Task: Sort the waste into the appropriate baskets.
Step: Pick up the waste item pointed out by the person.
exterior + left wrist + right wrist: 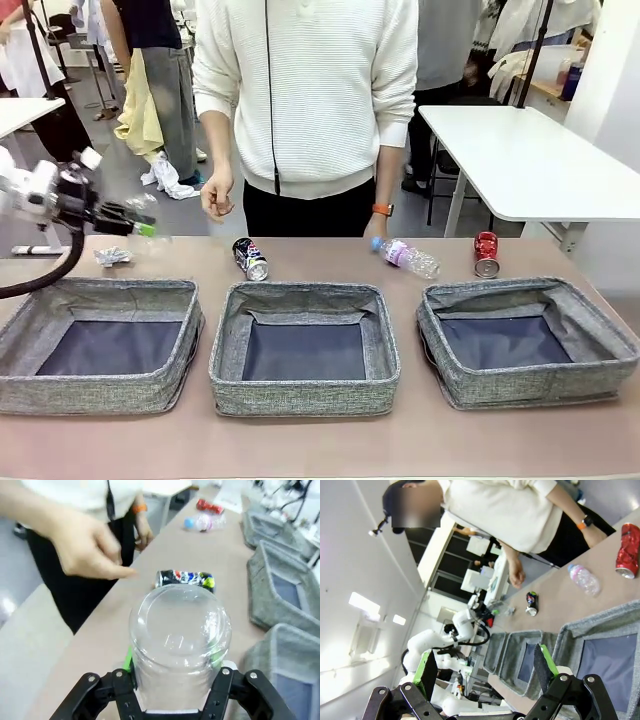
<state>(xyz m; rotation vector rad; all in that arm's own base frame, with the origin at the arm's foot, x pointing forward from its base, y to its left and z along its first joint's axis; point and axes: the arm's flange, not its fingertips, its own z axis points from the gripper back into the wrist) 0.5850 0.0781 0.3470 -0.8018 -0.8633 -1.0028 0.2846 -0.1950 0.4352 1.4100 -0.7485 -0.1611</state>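
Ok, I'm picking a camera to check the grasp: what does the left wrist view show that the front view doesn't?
Left wrist view: the left pincer's grip on the clear plastic cup, close up. Front view: the three grey woven fabric baskets whole, and crumpled white paper beyond the left one. Both: the crushed dark blue-silver can, the clear bottle with pink label and blue cap, the crushed red can, the person's hand.

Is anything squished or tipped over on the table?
Yes. The dark can and the red can are crushed and dented, and the clear bottle lies on its side. All three sit beyond the baskets, none inside yet.
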